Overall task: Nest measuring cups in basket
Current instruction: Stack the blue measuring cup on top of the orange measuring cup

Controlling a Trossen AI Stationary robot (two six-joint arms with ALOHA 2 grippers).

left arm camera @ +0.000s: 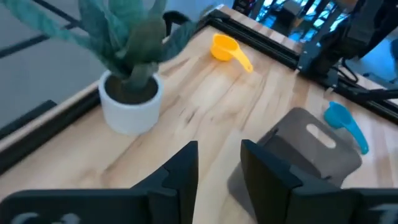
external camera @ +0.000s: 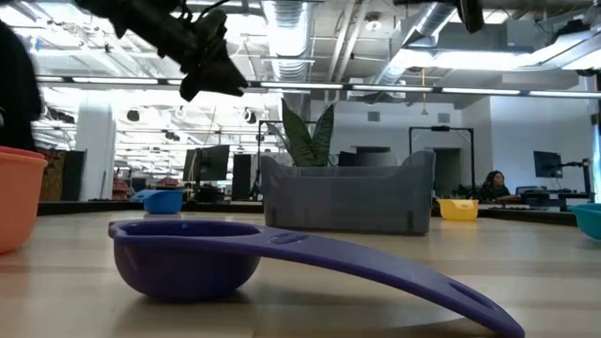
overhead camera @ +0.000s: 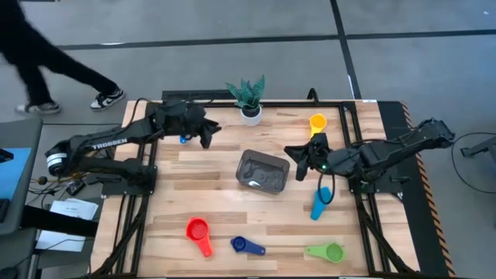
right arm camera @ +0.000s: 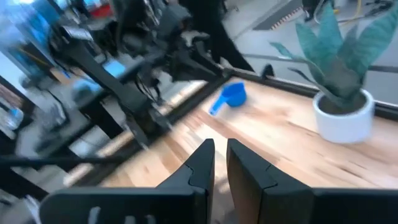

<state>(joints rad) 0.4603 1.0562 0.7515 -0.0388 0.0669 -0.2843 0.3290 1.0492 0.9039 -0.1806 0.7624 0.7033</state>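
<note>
The dark grey basket (overhead camera: 263, 170) stands mid-table. My left gripper (overhead camera: 209, 138) hovers open above the table, left of the basket and beyond it, with nothing between its fingers (left arm camera: 186, 171). A blue cup (overhead camera: 184, 139) lies under that arm. My right gripper (overhead camera: 297, 153) hangs in the air just right of the basket; its fingers (right arm camera: 202, 163) stand a narrow gap apart, with nothing between them. A yellow cup (overhead camera: 317, 124) lies far right and a light blue cup (overhead camera: 320, 203) right of the basket. Red (overhead camera: 199, 235), dark blue (overhead camera: 248, 246) and green (overhead camera: 327, 252) cups lie along the near edge.
A white pot with a green plant (overhead camera: 248, 99) stands at the far edge behind the basket. In the low view an orange cup (external camera: 19, 197) shows at the left edge. A person walks on the floor beyond the table's far left corner (overhead camera: 46, 66).
</note>
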